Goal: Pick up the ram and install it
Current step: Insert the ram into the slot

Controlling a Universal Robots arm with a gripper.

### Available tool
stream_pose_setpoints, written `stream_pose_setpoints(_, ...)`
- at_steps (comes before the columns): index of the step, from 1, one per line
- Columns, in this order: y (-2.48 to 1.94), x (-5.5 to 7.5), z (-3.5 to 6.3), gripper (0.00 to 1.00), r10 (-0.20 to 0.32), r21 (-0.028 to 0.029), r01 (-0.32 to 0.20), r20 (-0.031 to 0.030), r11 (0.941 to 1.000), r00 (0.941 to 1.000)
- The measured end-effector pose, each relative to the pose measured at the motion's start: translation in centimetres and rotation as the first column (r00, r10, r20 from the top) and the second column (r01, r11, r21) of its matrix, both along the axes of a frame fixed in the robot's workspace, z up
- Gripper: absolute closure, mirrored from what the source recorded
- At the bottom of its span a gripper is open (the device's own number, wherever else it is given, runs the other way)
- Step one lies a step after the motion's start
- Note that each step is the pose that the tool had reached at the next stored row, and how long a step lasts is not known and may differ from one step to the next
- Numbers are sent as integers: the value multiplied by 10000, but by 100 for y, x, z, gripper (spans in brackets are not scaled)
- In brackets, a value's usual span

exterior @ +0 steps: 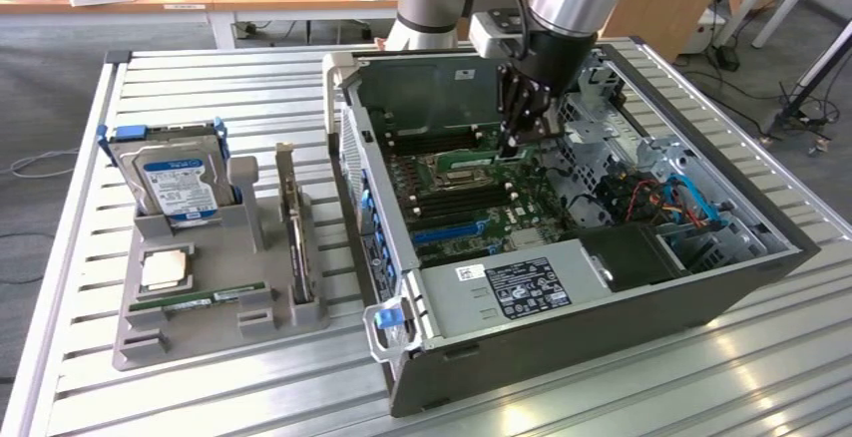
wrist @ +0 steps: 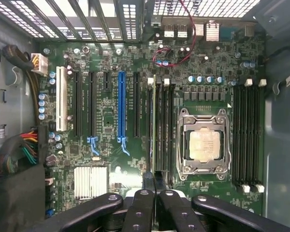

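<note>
The gripper (exterior: 514,146) was reached down into the open computer case (exterior: 426,88), which was laid on its side on the slatted counter (exterior: 200,78). The jaws were brought down just beside the CPU socket (exterior: 460,170), close above the motherboard.

In the wrist view the gripper (wrist: 154,195) was seen with its jaws drawn nearly together, clamped on the ram (wrist: 152,130). The ram was seen edge-on as a thin pale strip. It was lined up with the bank of memory slots just beside the CPU socket (wrist: 204,145), between that socket and the long blue slot (wrist: 121,106). Whether the ram was fully seated in its slot could not be told. A chip was seen lying in the CPU socket under its metal frame. A second bank of dark memory slots (wrist: 246,135) was set on the opposite side of the CPU socket from the ram.

Well apart from the CPU socket, outside the case toward the exterior view's left, a grey holder (exterior: 200,342) was placed on the counter. In it a blue-labelled hard drive (exterior: 180,183) was stood upright, a square silver chip (exterior: 167,269) was laid flat, and a second green stick (exterior: 200,300) was laid flat near the chip.
</note>
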State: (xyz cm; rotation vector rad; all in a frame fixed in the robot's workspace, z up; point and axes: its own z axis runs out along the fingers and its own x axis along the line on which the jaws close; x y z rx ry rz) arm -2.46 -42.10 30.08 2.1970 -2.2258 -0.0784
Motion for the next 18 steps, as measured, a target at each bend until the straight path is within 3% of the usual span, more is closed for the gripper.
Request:
stream_pose_setpoints(12, 0, 0, -140, 88, 0, 0, 0, 0, 10000, 10000)
stream_pose_setpoints(18, -1, 0, -148, 88, -1, -2, 1, -1, 10000, 10000)
